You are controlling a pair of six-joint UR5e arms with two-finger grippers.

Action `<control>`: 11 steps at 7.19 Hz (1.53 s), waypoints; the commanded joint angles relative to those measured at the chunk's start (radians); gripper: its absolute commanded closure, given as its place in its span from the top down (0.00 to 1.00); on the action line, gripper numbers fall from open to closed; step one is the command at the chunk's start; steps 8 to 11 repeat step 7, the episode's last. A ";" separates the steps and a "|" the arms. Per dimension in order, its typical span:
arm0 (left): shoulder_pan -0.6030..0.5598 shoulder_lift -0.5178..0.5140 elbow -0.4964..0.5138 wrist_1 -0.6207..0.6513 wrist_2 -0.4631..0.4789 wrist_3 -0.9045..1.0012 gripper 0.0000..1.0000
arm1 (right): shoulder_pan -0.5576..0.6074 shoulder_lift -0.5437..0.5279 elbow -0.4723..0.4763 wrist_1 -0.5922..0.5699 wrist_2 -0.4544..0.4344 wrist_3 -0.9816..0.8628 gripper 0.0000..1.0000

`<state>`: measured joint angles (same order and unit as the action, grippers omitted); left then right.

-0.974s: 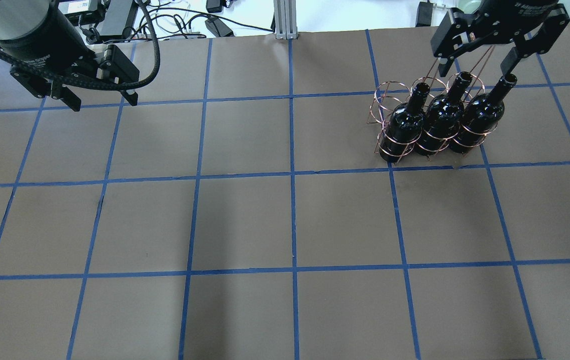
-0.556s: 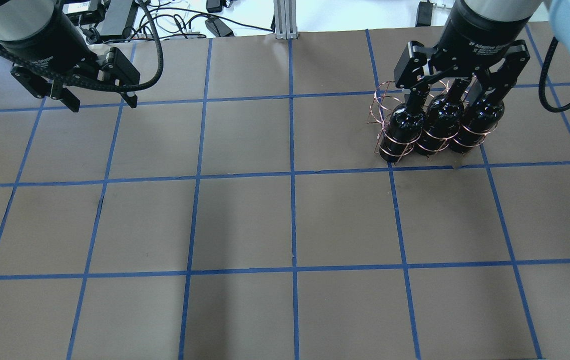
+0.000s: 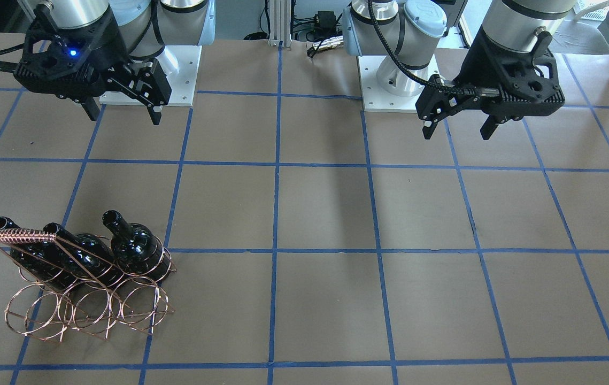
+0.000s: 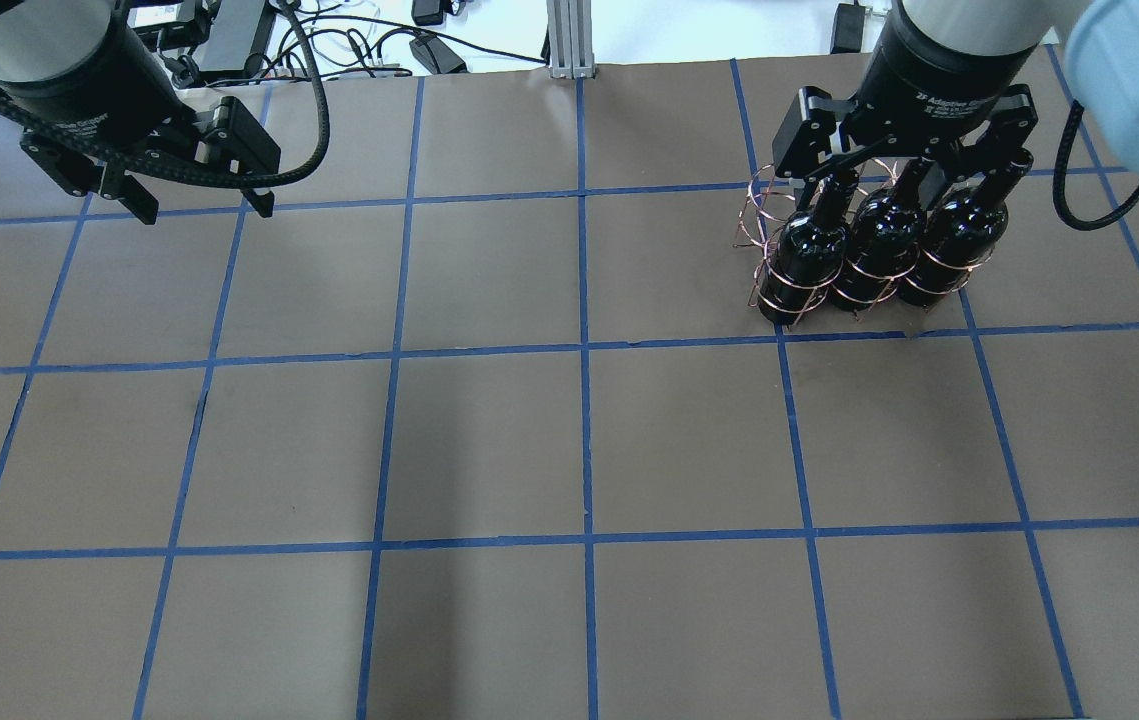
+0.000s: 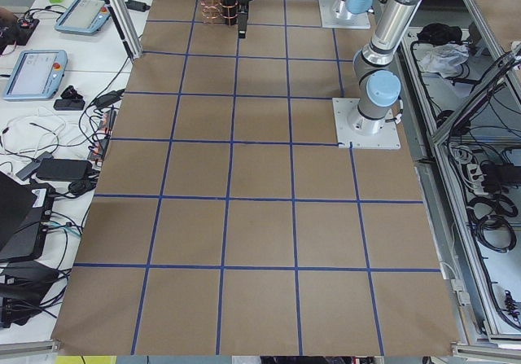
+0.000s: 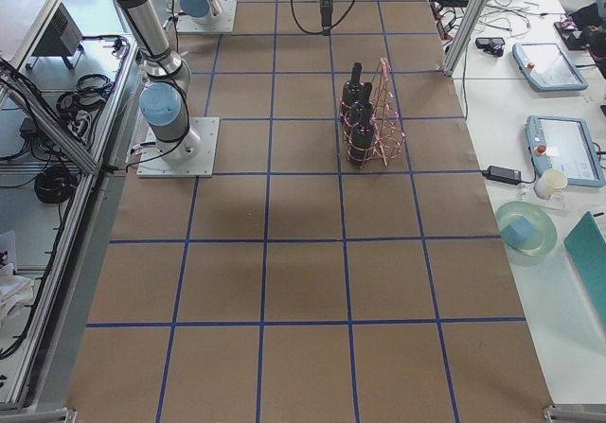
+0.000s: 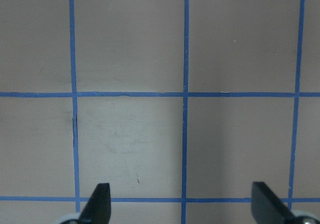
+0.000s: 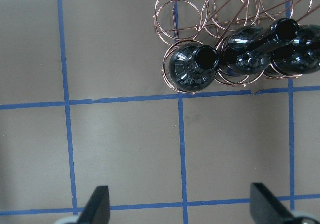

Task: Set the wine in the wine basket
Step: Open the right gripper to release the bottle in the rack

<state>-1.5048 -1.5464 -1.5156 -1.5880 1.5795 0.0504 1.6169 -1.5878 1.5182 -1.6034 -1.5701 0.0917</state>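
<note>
The overhead camera looks forward and down across the table (image 4: 569,440); the front-facing one faces it from opposite. Two distant end cameras look along it. Both wrist cameras point straight down, close; the right one shares the wine basket (image 8: 215,18) with all fixed views

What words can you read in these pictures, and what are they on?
"2F Adaptive": white print on the black body of the right gripper, seen in the overhead view; the rest of the line is blurred.
On the left gripper: similar print, too blurred to read.
On the wine bottles: no labels.
</note>
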 commanded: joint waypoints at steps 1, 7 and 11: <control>0.000 -0.001 0.000 0.002 0.020 0.008 1.00 | 0.009 0.005 0.000 -0.021 -0.007 -0.004 0.99; 0.000 -0.004 -0.002 0.002 0.013 -0.001 1.00 | 0.012 0.006 0.000 -0.023 -0.008 -0.012 1.00; 0.000 -0.004 -0.002 0.002 0.013 -0.001 1.00 | 0.012 0.006 0.000 -0.023 -0.008 -0.012 1.00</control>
